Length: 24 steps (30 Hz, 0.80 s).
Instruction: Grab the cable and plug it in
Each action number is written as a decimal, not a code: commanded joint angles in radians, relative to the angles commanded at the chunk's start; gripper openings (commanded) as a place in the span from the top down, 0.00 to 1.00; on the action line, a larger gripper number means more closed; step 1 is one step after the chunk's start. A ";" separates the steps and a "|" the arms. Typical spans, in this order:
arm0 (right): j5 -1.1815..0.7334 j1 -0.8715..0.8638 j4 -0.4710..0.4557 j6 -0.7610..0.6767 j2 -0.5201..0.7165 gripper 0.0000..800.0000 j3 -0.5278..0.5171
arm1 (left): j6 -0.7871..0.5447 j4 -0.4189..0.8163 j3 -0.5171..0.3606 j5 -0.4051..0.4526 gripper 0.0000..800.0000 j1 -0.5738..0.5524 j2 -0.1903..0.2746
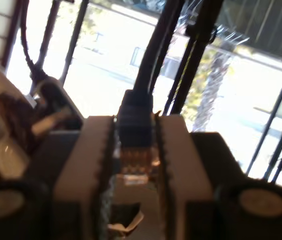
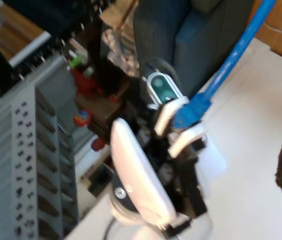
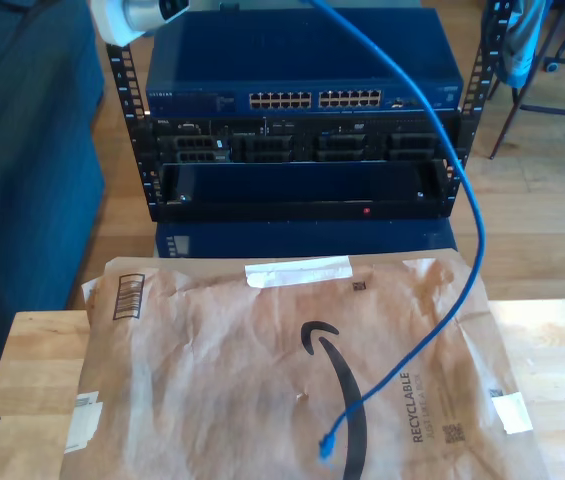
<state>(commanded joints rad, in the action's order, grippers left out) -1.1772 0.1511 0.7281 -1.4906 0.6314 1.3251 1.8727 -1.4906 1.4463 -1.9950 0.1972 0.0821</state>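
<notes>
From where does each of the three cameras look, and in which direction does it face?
First wrist view: rides on my first gripper, facing bright windows; its jaws clamp the cable plug.
Second wrist view: rides on my second arm, looking at a white gripper holding the cable.
Exterior view: faces the network rack over a paper mailer; an arm shows.
Shared: the cable.

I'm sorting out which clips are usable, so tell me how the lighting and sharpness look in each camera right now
First wrist view: strongly backlit by bright windows, so the plug in my first gripper looks dark and soft. Second wrist view: blurred throughout, though the blue cable reads clearly. Exterior view: evenly lit and sharp, with the cable and the paper mailer crisp.
</notes>
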 joint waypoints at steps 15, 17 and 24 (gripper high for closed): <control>0.310 0.249 -0.003 0.166 0.103 0.01 -0.190 | 0.032 -0.152 -0.052 -0.141 1.00 0.006 -0.026; 0.334 0.252 -0.003 0.167 0.126 0.01 -0.216 | 0.032 -0.163 -0.052 -0.152 1.00 0.006 -0.034; 0.419 0.269 -0.003 0.215 0.198 0.01 -0.305 | 0.037 -0.204 -0.058 -0.183 1.00 0.006 -0.041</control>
<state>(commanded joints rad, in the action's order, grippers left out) -0.7584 0.4196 0.7250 -1.2758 0.8293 1.0198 1.9095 -1.6947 1.3880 -2.1776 0.2033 0.0407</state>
